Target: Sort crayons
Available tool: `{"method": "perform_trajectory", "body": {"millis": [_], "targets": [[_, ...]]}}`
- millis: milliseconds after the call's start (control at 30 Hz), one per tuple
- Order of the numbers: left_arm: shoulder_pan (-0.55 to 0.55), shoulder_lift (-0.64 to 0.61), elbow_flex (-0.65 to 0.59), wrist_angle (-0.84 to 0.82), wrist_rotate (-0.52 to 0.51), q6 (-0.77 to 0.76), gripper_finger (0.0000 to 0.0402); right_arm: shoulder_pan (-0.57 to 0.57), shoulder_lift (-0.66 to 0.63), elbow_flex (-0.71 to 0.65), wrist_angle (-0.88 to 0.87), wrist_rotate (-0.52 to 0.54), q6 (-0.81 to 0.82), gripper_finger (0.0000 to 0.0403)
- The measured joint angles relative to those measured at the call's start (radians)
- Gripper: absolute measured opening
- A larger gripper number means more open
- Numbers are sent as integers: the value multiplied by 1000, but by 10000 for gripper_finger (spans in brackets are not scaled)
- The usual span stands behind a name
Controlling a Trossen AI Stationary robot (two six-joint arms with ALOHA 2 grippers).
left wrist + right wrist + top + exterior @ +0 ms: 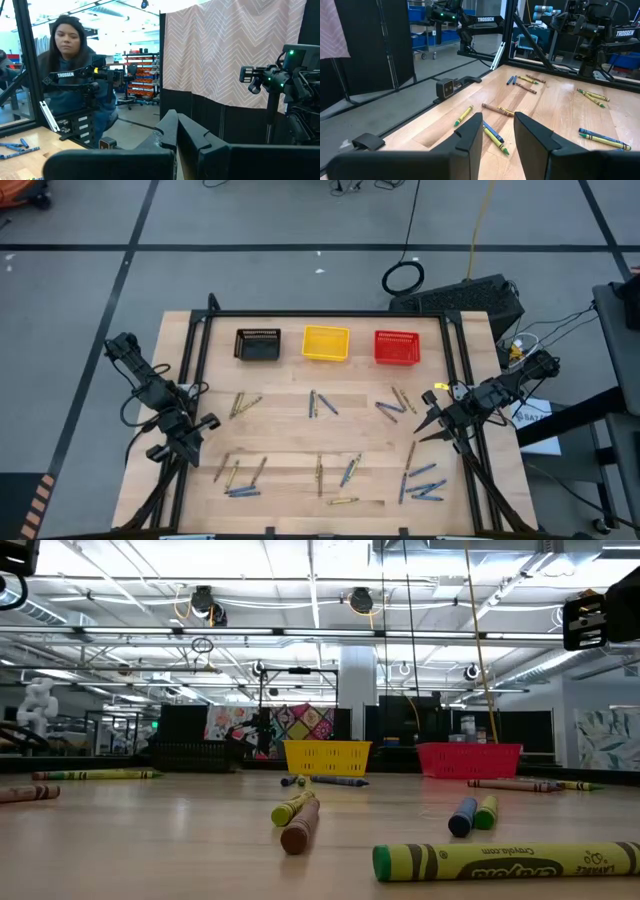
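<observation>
crayons [330,442]: lying scattered in small clusters across wooden table [290,442], mid to near part; none showing inside any basket. Blue, olive-yellow, brown ones mixed.
near-right cluster [422,480]: mostly blue, sitting nearest the right arm; a few more just beyond it, betw. gripper and red basket.
black basket [258,344] / yellow basket [326,343] / red basket [397,347]: standing in a row along far edge, well apart from the crayons.
right gripper [433,424]: hovering over table's right side, tips pointing inward; jaws parted w/ nothing betw. them. Wrist view looking down on loose crayons just ahead of fingers [470,137].
left gripper [190,430]: parked at left edge, lifted; fingers pressed together, gripping nothing. Wrist cam facing out to room, person [67,75] sitting beyond table.
step (judging): sorting barely begun; right arm held still, not yet lining up for a first pick, nothing lifted yet.
next move (judging): needing descent onto one crayon, jaws straddling it across its width, closing w/o catching a neighbour, then carrying to a basket at far edge. Colour-to-basket rule: cannot tell.
</observation>
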Motion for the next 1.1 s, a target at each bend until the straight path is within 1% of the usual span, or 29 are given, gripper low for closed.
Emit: {"method": "perform_trajectory", "body": {"millis": [1100], "targets": [[0, 0, 0, 0, 0, 0, 8, 8, 17, 0, 0, 0, 0, 98]]}}
